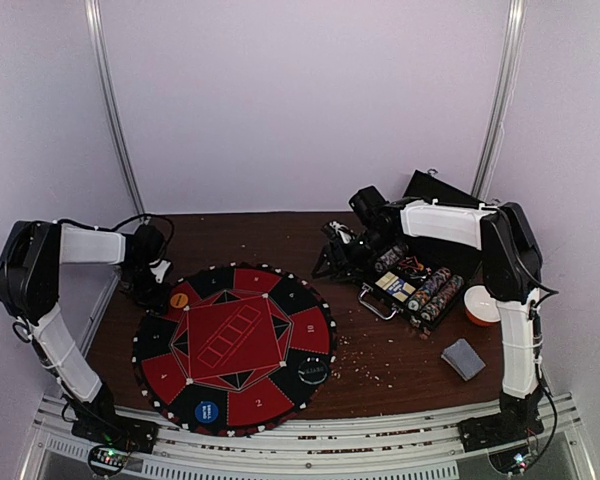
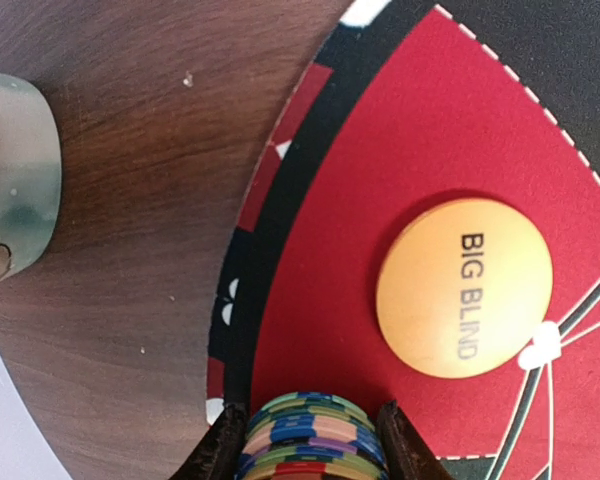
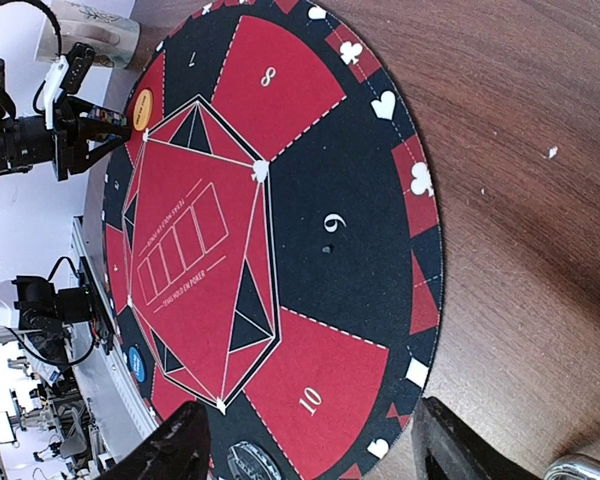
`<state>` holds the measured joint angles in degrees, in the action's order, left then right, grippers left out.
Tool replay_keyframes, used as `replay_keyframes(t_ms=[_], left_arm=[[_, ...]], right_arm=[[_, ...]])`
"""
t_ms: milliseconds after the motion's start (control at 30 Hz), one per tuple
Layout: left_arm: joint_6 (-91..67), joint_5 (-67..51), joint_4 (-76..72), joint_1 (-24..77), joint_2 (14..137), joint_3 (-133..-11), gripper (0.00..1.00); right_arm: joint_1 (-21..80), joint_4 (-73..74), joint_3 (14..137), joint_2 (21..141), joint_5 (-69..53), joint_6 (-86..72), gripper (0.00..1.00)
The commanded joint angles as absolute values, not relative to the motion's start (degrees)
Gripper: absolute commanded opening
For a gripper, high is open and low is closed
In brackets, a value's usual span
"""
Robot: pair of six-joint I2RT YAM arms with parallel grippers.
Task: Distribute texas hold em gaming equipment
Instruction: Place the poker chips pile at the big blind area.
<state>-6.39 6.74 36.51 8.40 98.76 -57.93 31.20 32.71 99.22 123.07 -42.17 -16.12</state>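
While the left tool (image 2: 308, 455) was clamped on a short stack of striped poker chips (image 2: 305, 420), it hung close to the worktop's (image 2: 130, 200) left edge, over the rim of the round mat (image 2: 380, 130). Just beyond the held stack, the yellow BIG BLIND button (image 2: 464, 287) lay flat on a red segment, near it but apart. The right tool (image 3: 325, 450) stood with fingers spread and nothing between them, towards the far right corner, beside the black case (image 1: 442, 190) holding rows of chips (image 1: 435, 290). A blue button (image 1: 206, 411) and a black button (image 1: 313, 371) lay on the mat's near side; a grey-blue folded cloth lay by the right edge
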Motion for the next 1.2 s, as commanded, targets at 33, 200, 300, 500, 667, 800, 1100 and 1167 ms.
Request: replay_keyframes(t_ms=[33, 200, 300, 500, 667, 800, 1100, 1167], left_arm=[[-7.7, 7.9, 28.2, 7.7, 98.0, -56.1, 0.00], [-11.8, 10.1, 24.1, 7.6, 96.8, -52.7, 0.00], [-14.0, 9.5, 21.2, 7.6, 95.9, -50.5, 0.00], [-15.5, 11.5, 17.5, 7.6, 96.0, -48.4, 0.00], [-16.9, 12.4, 14.5, 7.6, 96.2, -46.7, 0.00], [-17.9, 11.4, 12.4, 7.7, 95.7, -45.9, 0.00], [-19.3, 13.5, 12.3, 7.8, 96.4, -44.7, 0.11], [-19.4, 13.7, 12.6, 7.8, 96.8, -44.9, 0.18]], right_arm=[[30.9, 34.5, 100.3, 121.0, -41.4, -14.9, 0.71], [30.9, 35.1, 100.3, 120.6, -41.1, -14.4, 0.71], [30.9, 35.3, 100.4, 120.6, -41.0, -14.3, 0.71], [30.9, 35.4, 101.1, 120.7, -41.4, -14.4, 0.71], [30.9, 35.6, 100.9, 120.3, -41.3, -14.3, 0.71], [30.9, 35.8, 101.2, 120.3, -41.4, -14.3, 0.71], [30.9, 36.0, 101.1, 120.1, -41.5, -14.2, 0.71], [30.9, 36.1, 101.2, 120.1, -41.5, -14.2, 0.71]])
